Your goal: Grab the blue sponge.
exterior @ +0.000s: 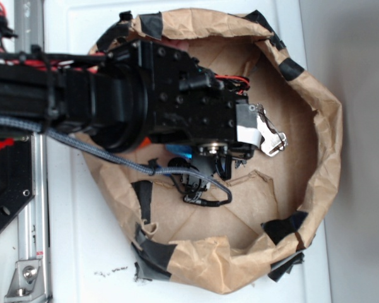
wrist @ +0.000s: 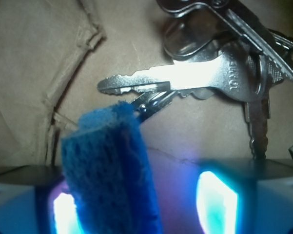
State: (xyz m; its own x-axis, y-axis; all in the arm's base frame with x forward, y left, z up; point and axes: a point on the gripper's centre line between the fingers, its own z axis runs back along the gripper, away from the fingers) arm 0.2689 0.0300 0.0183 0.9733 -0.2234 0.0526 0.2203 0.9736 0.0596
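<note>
Blue and rough-textured, the blue sponge (wrist: 111,170) stood on edge in the wrist view, rising from the bottom of the frame at a slight tilt, its fuzzy top corner just overlapping the tip of a key. It sat toward the left of the gap between the gripper's (wrist: 146,204) two glowing pads (wrist: 217,202), close against the left one, with open space between it and the right one. Whether the pincer was actually pressing on it could not be told from that view. In the exterior view only a sliver of the sponge (exterior: 180,151) showed beneath the black arm (exterior: 113,101), inside the paper enclosure.

Just beyond the sponge lay a bunch of silver keys (wrist: 219,73) on a ring, flat on the brown paper floor (wrist: 34,63); in the exterior view they (exterior: 268,136) appeared to the right of the arm's end. A creased brown paper wall (exterior: 328,120), patched with strips of black tape (exterior: 284,226), ringed the whole area on a white table (exterior: 88,252). A grey braided cable (exterior: 82,146) trailed along the arm and down toward the gripper.
</note>
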